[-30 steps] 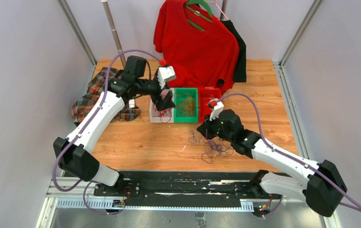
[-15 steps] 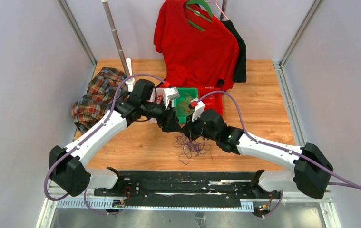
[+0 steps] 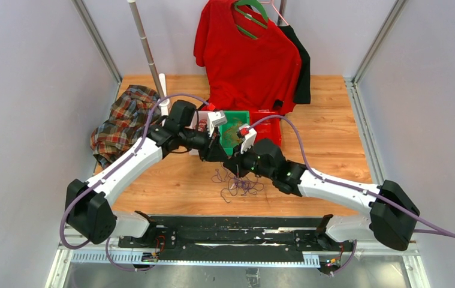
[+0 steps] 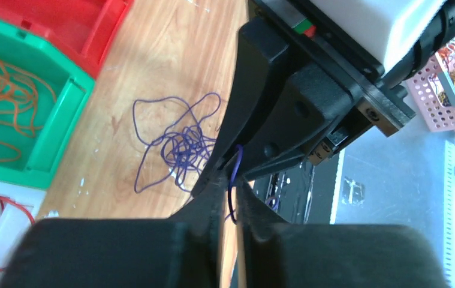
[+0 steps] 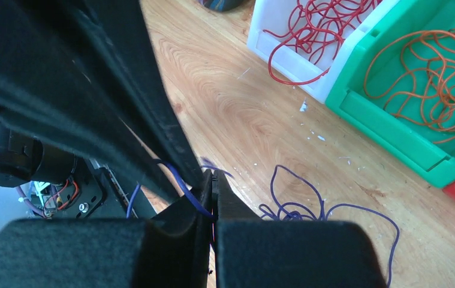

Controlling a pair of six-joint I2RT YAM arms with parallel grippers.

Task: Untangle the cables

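Toward the left edge of the desk [image 3: 183, 180], only the top view shows a heaped plaid cloth [image 3: 120, 123]. At the far edge it also shows a pole [image 3: 144, 45], one red shirt [image 3: 246, 54] and one black garment [image 3: 301, 66] hanging. Three bins sit in a row near the far edge: the white bin [image 5: 273, 45] with red cables [image 5: 309, 24], the green bin [image 5: 380, 126] with orange cables [image 5: 434, 72], then the red bin [image 3: 268, 123]. Their contents read clearly only from the wrist views. Nearer the front edge, about the middle, one tangle of purple cables [image 3: 237, 183] lies on bare wood, with free board on either side. Both arms meet above it. The left pincer [image 4: 229, 189] is released by a narrow slit, with a purple strand running in the gap, as its own camera shows. The right pincer [image 5: 213, 180] is clenched on a purple strand. Farther right, the left wrist view catches a pink basket [image 4: 446, 78] beyond the desk.
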